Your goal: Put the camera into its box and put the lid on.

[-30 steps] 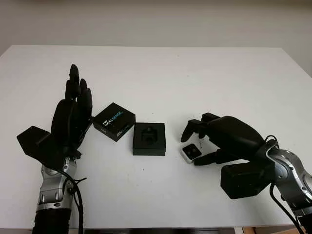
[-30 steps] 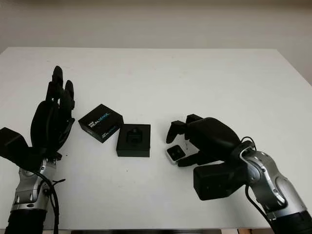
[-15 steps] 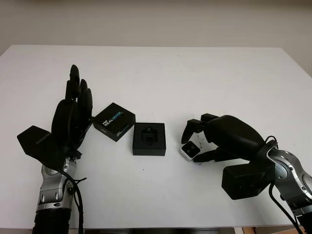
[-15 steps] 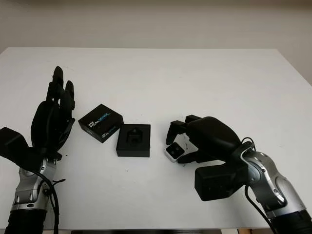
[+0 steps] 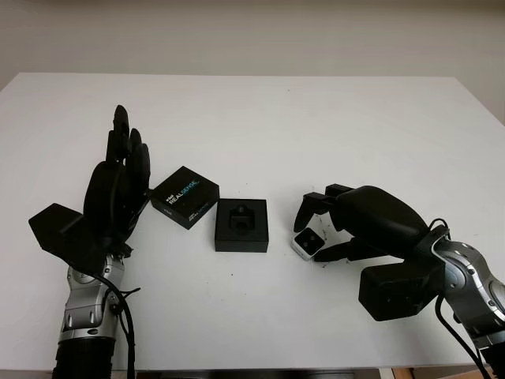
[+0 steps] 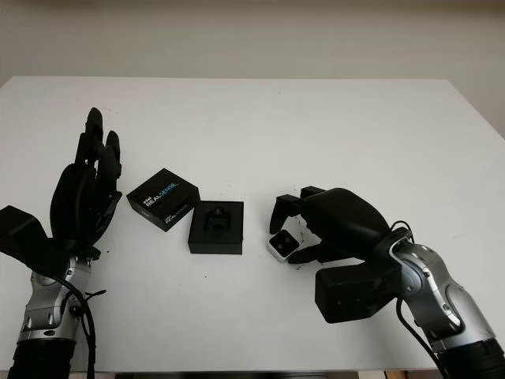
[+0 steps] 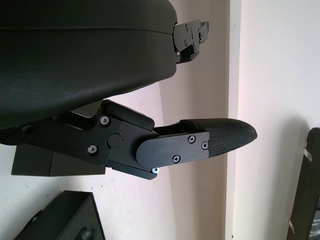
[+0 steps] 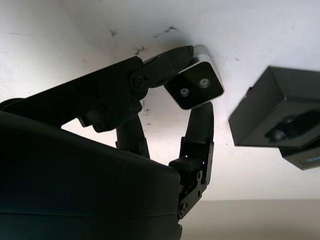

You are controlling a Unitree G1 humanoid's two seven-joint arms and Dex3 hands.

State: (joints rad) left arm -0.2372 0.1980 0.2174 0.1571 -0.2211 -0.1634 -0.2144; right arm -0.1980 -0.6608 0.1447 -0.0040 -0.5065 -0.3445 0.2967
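Since a second ago, the right hand point(image 5: 335, 229) has tilted the camera point(image 5: 307, 244) up off the tabletop point(image 5: 316, 126), fingers pinching it; the box point(image 5: 241, 225) lies just leftward; the left hand point(image 5: 117, 189) is open.

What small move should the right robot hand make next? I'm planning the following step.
Probably lift the camera and carry it over the open box. The right robot hand pinches it beside the box, whose insert is vacant; the lid lies apart by the open left robot hand.
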